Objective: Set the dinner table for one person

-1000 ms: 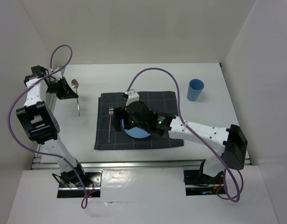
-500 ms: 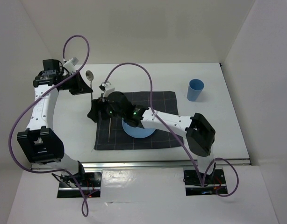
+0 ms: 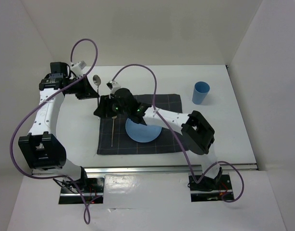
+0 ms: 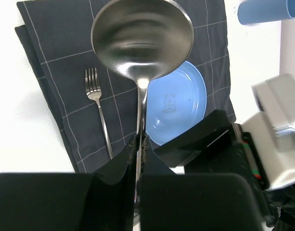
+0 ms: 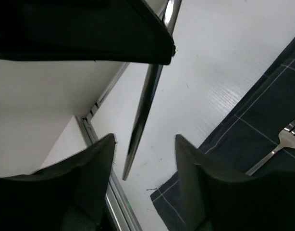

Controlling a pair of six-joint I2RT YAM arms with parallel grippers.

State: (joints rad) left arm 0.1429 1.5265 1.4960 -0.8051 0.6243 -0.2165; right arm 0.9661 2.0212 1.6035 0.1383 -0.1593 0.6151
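On the near half of the table (image 3: 219,130), the mat (image 3: 138,144) is carrying the fork (image 3: 112,131) and, to its right, the plate (image 3: 143,134), which is holding nothing but a printed bear. Just beyond, the right gripper (image 5: 145,168) is closing its fingers on either side of the spoon (image 4: 141,38) handle, not touching it as far as the wrist view shows. The left gripper (image 4: 139,144) is pinching that handle, holding the spoon off the table by the mat's far left corner. A second ago the spoon was already held up near the table's left edge and the right gripper was hanging over the plate. The arms are now meeting, so a handover is probably starting. Far right, the cup (image 3: 201,92) is standing on the table, likely empty, though too small to be sure.
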